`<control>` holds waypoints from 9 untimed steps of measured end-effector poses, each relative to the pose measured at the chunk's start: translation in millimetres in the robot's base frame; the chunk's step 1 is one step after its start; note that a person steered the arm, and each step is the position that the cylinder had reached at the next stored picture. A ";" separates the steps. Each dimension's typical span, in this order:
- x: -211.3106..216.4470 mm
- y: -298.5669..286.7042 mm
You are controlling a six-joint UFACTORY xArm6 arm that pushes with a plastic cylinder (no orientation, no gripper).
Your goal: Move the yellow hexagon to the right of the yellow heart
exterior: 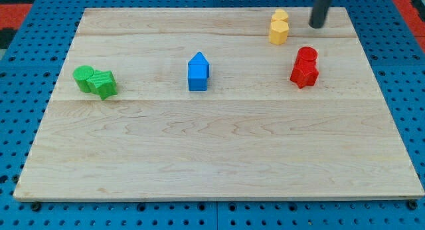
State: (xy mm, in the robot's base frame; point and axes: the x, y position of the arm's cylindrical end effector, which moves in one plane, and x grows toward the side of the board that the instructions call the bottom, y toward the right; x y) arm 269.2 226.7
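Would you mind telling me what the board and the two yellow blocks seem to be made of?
The board looks like pale, lightly finished wood: grain lines and plank seams run across it. The yellow hexagon and the yellow heart touching it look like painted wood or plastic, with a uniform matte colour; which one is unclear. My tip stands just to their right.

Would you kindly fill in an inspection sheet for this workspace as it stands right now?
Surface: wooden board, flat, light wood.
Job's things: two yellow blocks touching near the view's top; which is the hexagon, cannot tell.
Clutter: blue blocks centre; red blocks right; green blocks left.
Grippers: none; my tip just right of the yellow blocks, apart from them.
Cables: nothing seen.
Surroundings: blue perforated base around the board.
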 end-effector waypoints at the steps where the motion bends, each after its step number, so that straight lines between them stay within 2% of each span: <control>1: 28.4 -21.8; 2: 71.2 -67.7; 3: 101.2 -69.2; 5: 51.6 -100.5; 9: 19.9 -138.0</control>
State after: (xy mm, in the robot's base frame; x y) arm 289.1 88.7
